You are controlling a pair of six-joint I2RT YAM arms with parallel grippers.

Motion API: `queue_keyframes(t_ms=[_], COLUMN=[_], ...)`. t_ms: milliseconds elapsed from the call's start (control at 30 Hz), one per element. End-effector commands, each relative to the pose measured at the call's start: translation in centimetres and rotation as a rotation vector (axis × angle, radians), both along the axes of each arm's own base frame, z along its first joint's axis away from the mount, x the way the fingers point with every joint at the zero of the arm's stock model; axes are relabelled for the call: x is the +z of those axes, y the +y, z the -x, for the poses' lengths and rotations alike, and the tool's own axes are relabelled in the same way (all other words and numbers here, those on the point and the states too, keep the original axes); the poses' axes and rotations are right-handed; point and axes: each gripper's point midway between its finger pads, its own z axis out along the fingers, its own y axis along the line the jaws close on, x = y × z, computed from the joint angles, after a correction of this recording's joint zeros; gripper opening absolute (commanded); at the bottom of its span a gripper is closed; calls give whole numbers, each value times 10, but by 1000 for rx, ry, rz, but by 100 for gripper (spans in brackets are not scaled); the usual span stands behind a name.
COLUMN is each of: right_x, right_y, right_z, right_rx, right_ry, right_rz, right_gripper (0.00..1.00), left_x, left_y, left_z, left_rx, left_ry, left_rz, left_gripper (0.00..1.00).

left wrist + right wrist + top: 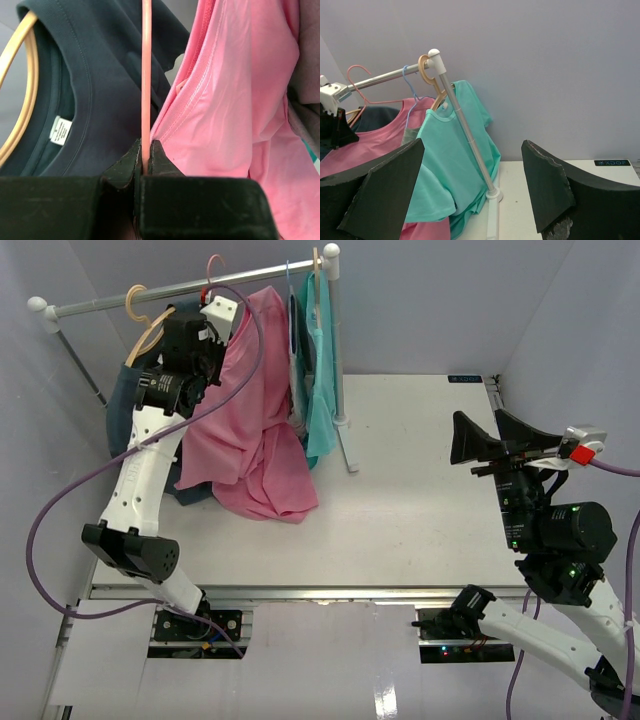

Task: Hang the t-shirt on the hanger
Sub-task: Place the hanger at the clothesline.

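Note:
The pink t-shirt (250,410) hangs on the thin pink hanger (213,265), its hem bunched on the table. The hanger's hook is at the rail (180,286); I cannot tell whether it rests on it. My left gripper (205,305) is shut on the hanger's wire (146,75) just below the hook, with the pink shirt's collar (235,110) to its right. My right gripper (490,437) is open and empty, far to the right above the table. In its view the fingers (380,195) frame the rack, the hook (357,72) and the pink shirt (375,145).
A navy shirt (100,75) on a wooden hanger (20,100) hangs left of the pink one. A turquoise shirt (455,165) and a blue hanger (407,82) hang at the rail's right end. The rack's post (338,370) stands on the table (420,500).

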Motion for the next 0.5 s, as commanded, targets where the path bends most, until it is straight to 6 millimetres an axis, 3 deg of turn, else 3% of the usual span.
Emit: queue_keyframes(t_ms=[0,233,467], right_x=[11,11,10], right_y=[-21,-29,-26], right_z=[10,14,11], right_rx=[-34,-47,-54], right_ry=[-23,-27,-17], right_rz=[-49,-60,-46], right_gripper=[85,86,86], left_x=[34,15,-2], left_y=[5,11,10], left_z=[-16,-45,-52], left_rx=[16,33,25], left_ry=[-123,-83,-60], left_rz=[36,65,59], left_gripper=[0,0,0])
